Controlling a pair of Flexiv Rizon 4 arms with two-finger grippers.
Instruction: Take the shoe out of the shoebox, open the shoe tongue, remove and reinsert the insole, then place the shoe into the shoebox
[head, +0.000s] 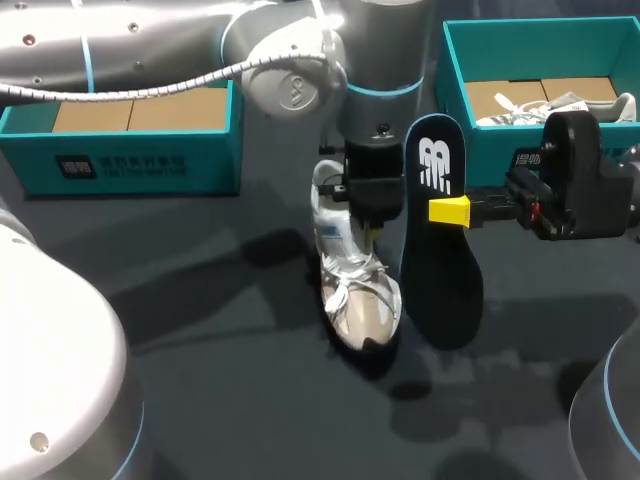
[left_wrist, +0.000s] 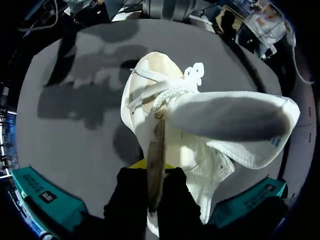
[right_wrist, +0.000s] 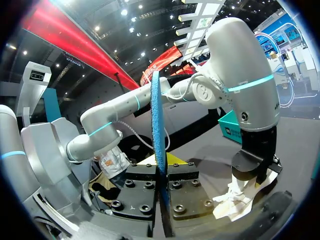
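Note:
A white shoe (head: 355, 285) stands on the dark table, toe towards the front, laces tied. My left gripper (head: 372, 228) comes down from above and is shut on the thin edge of the shoe's upper. In the left wrist view the gripper (left_wrist: 152, 167) pinches that edge, and the tongue (left_wrist: 230, 117) of the shoe (left_wrist: 200, 155) is folded out wide. My right gripper (head: 450, 211) is shut on a black insole (head: 440, 270), held upright just right of the shoe. The right wrist view shows the insole (right_wrist: 157, 115) edge-on between the fingers of my right gripper (right_wrist: 162, 167), with the shoe (right_wrist: 235, 197) beyond.
A teal shoebox (head: 455, 90) stands at the back right with a second white shoe (head: 560, 105) inside. Another teal box (head: 130, 150) with a cardboard-coloured bottom sits at the back left. Bare table lies in front of the shoe.

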